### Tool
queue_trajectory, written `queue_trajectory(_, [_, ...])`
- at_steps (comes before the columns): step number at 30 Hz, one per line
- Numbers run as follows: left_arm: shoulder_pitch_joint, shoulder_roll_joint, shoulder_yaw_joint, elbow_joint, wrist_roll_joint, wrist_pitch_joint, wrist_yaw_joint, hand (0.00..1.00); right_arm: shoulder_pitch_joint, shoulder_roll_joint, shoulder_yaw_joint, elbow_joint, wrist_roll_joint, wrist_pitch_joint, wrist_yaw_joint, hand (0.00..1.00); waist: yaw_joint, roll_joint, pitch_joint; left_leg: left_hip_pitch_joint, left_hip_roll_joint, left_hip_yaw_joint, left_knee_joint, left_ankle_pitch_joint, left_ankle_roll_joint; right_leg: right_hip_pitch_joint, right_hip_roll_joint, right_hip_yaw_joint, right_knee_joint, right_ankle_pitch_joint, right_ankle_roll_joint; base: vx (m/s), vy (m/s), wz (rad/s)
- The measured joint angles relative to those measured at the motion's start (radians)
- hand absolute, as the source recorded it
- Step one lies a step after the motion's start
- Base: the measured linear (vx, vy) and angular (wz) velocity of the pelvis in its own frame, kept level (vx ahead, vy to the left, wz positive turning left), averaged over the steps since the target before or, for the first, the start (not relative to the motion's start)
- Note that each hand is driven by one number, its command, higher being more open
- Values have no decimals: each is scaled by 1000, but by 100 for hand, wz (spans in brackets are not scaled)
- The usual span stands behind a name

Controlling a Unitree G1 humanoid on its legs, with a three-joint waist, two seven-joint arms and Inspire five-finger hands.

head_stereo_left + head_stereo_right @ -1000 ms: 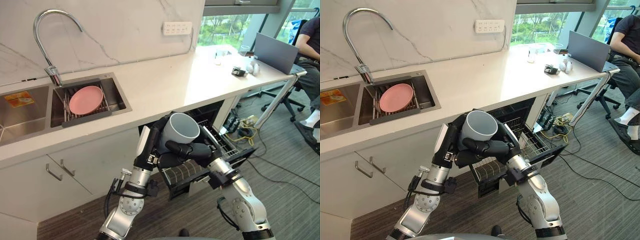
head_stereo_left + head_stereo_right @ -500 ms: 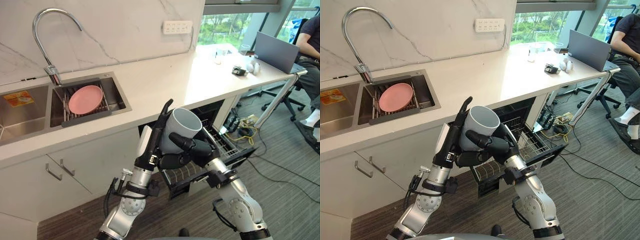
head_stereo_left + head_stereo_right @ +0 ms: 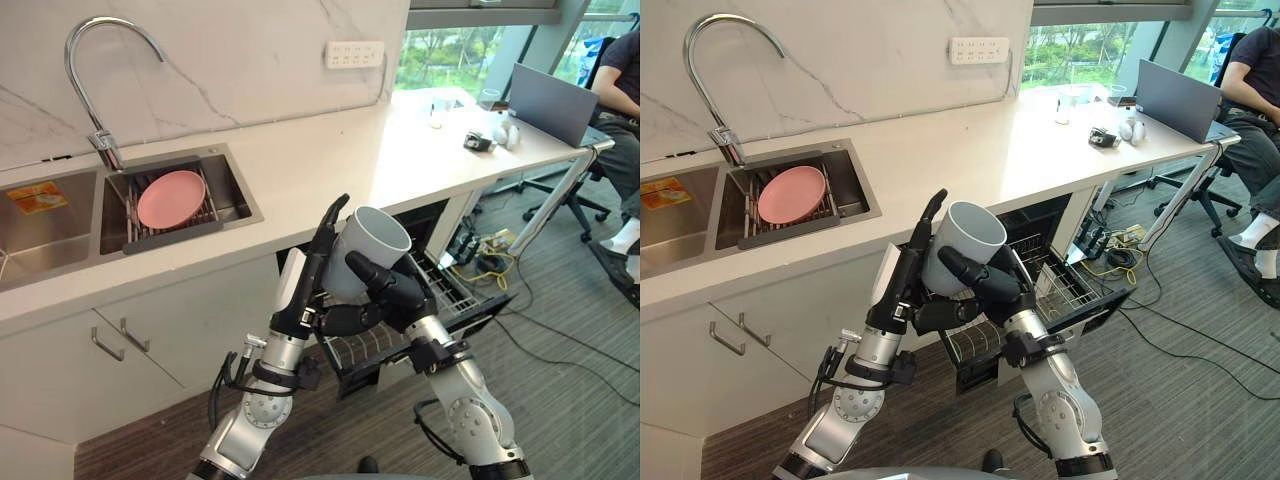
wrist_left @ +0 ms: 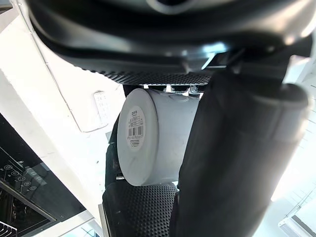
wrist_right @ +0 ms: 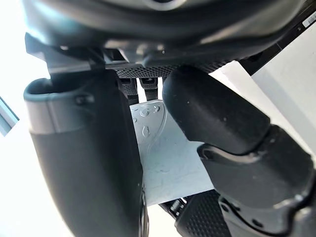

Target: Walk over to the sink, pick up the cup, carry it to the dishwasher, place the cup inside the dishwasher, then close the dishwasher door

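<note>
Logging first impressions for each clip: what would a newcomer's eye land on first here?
The white cup, held between both hands in front of the counter: the right hand curls round it, while the left hand lies along its side, fingers straight. Below, the dishwasher stands open with its rack pulled out; a pink plate sits in the sink.

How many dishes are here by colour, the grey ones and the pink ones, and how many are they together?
Grey: 1, the cup, gripped by the right hand, with the left hand flat against its side.
Pink: 1, the plate in the sink.
Total: 2
</note>
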Motion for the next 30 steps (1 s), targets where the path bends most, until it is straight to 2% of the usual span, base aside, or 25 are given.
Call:
queue_trajectory(2, [5,-7,-2,0,10,-1,0,100,0,30,-12,12,18,-21,-24,0,0,0,0,0,-1,-2,-1,1,1,0,-1,-2,0,0,0,0,0,2])
queue_trajectory(5, [41,-18,6,0,12,-1,7,100,-1,82,-104,20,34,-79,-71,0,2,0,0,-2,-4,-8,-4,2,2,0,-4,-8,0,-2,2,0,0,5])
queue_trajectory(10, [75,-19,78,0,-5,0,24,100,-1,80,-194,21,72,-158,-102,0,0,0,0,-3,-5,-11,-5,3,4,1,-6,-12,0,-2,3,0,0,1])
queue_trajectory(13, [77,-25,107,0,-28,0,31,100,-1,79,-196,21,72,-170,-107,0,1,0,0,-4,-5,-15,-4,4,4,1,-6,-15,0,-2,3,0,0,3])
queue_trajectory(18, [86,-32,142,0,-44,0,46,100,-1,79,-198,29,55,-170,-108,0,3,0,0,-9,-7,-25,-4,6,5,2,-10,-26,0,-2,3,-12,9,7])
queue_trajectory(24, [149,-77,231,17,-157,9,43,100,1,73,-257,96,-121,-123,-114,0,5,0,0,-16,-11,-42,-7,9,8,2,-16,-44,0,-5,6,-10,13,9])
queue_trajectory(26, [167,-89,266,66,-200,18,40,100,1,64,-279,137,-178,-109,-114,0,6,0,0,-19,-14,-52,-12,11,9,2,-18,-53,0,-7,8,-9,12,15])
queue_trajectory(30, [217,-100,325,263,-225,77,44,100,0,22,-311,250,-320,-71,-113,0,17,0,0,-11,-22,-79,-42,31,11,8,-24,-82,-1,-12,14,3,12,21])
